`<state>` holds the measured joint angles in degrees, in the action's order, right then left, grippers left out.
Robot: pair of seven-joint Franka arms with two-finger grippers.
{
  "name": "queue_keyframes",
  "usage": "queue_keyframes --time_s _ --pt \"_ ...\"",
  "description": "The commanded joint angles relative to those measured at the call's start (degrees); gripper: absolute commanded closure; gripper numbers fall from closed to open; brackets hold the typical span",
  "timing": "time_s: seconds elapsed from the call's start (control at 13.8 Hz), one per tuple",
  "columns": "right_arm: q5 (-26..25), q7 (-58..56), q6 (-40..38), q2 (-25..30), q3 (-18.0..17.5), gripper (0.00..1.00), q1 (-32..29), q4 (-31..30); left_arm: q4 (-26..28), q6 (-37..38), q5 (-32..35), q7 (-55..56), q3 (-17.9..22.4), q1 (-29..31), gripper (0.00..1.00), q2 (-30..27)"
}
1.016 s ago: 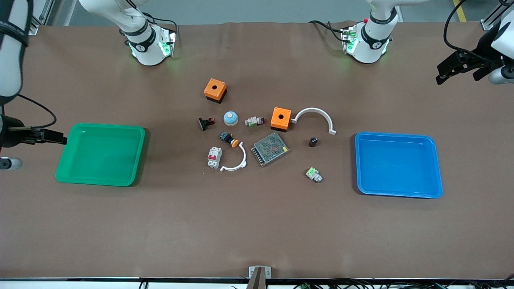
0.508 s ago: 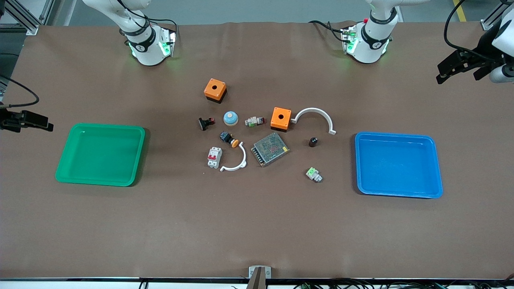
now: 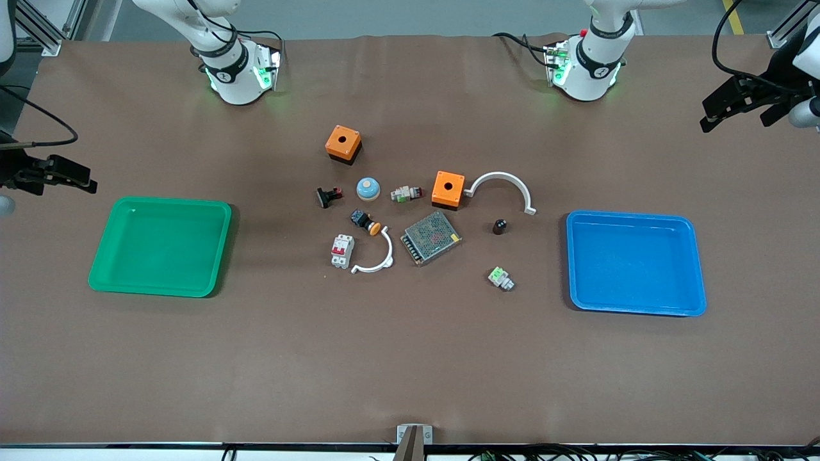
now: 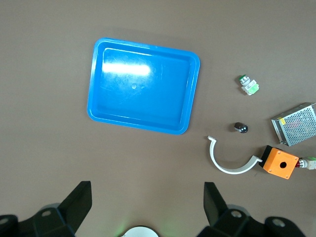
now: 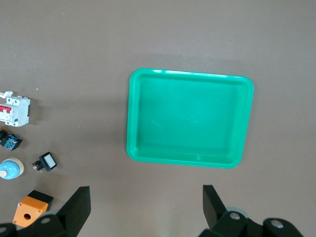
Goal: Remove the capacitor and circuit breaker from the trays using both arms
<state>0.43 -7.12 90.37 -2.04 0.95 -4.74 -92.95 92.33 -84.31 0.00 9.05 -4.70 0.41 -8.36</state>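
Both Franka arms hang high at the table's ends. The left gripper [image 3: 730, 107] is over bare brown tabletop [image 3: 410, 358] at the left arm's end, its fingers [image 4: 79, 200] spread wide and holding nothing. The right gripper [image 3: 64, 174] is over the right arm's end, beside the green tray [image 3: 102, 266], fingers [image 5: 76, 202] likewise spread apart and empty.

A cluster of parts sits mid-table between the trays. The capacitor [image 3: 500, 225] stands alone on the cloth, near the blue tray [image 3: 695, 307] and just nearer the front camera than the large white arc [image 3: 506, 179]. The breaker [image 3: 342, 250] lies at the cluster's green-tray edge, just beside a smaller white arc [image 3: 381, 259]. The mesh-covered power supply [image 3: 430, 237] lies between them.

Wide open cloth runs from the cluster to each tray and along the whole edge nearest the front camera. Both trays are empty.
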Motion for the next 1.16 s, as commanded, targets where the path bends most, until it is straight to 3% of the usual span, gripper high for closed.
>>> queue_keyframes --time_s 0.0,0.36,1.09 --pt "-0.87 0.97 2.09 5.11 1.76 0.00 2.53 -5.92 -0.40 -0.07 0.88 -1.49 -0.05 0.30 0.00 -0.43" --pt "-0.96 0.88 2.44 7.22 5.55 0.00 6.58 -8.03 -0.40 -0.06 0.88 -1.40 -0.05 0.30 0.00 -0.35" --pt "-0.96 0.88 3.14 7.75 5.38 0.00 6.33 -7.86 -0.31 0.46 0.88 -1.49 -0.05 0.21 0.00 -0.43"
